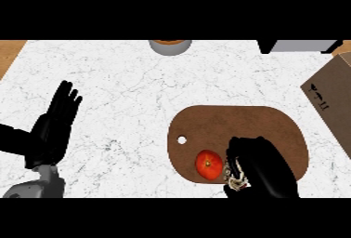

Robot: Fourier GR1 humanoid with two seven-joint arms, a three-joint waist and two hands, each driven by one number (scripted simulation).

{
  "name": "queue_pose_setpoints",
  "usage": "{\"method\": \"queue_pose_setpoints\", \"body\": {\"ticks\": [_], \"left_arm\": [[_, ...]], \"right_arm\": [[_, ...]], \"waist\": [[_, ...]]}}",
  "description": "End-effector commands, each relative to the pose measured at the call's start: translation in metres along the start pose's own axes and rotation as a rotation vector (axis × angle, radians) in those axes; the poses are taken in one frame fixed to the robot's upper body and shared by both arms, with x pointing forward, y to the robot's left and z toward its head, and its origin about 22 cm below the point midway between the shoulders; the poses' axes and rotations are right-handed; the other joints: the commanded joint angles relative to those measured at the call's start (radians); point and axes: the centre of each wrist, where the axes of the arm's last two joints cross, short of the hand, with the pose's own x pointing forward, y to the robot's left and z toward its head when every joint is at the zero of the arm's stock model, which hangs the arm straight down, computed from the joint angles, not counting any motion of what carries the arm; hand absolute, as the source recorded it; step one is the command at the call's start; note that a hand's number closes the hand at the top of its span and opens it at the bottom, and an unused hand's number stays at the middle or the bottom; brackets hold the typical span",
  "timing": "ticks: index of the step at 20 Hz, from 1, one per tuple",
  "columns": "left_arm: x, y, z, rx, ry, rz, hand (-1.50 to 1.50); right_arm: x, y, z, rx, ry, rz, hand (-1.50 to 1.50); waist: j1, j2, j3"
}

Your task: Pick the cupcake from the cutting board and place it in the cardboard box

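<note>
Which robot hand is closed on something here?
The right robot hand, curled round the cupcake over the cutting board beside the tomato. The left robot hand rests open, fingers up, at the view's left.

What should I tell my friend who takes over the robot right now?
Left hand: open, fingers up, resting at the view's left, holding nothing.
Right hand: curled round the cupcake at the near end of the cutting board. Only a pale sliver of the cupcake shows.
A red tomato lies on the board just left of that hand.
The cardboard box stands at the view's right edge, apart from the board.
Done: the cupcake is grasped; whether it is lifted cannot be told.
Left: lift it, carry it right, set it in the box.
</note>
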Motion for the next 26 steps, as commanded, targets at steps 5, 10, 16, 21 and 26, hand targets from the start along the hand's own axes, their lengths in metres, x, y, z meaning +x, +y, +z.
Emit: {"method": "queue_pose_setpoints", "body": {"ticks": [5,10,16,21,26], "left_arm": [[0.011,0.018,-0.015,0.000,-0.004,-0.009,0.00],[-0.001,-0.009,0.000,0.007,-0.001,0.011,0.00],[0.005,0.000,0.000,-0.009,0.000,-0.012,0.00],[0.010,-0.004,-0.009,0.008,-0.011,-0.006,0.00],[0.009,-0.009,-0.018,-0.016,0.004,0.012,0.00]], "right_arm": [[0.050,-0.052,0.048,-0.138,-0.050,0.065,1.50],[0.051,-0.087,0.072,-0.371,0.082,-0.145,1.50],[0.039,-0.124,0.075,-0.583,0.261,-0.145,1.50],[-0.003,-0.152,0.058,-0.631,0.359,-0.170,1.50],[-0.042,-0.180,0.047,-0.595,0.418,-0.176,1.50]], "waist": [[0.005,0.003,0.000],[-0.001,0.001,0.001],[0.008,0.002,0.000],[0.007,0.006,0.002],[0.003,0.006,0.001]]}}
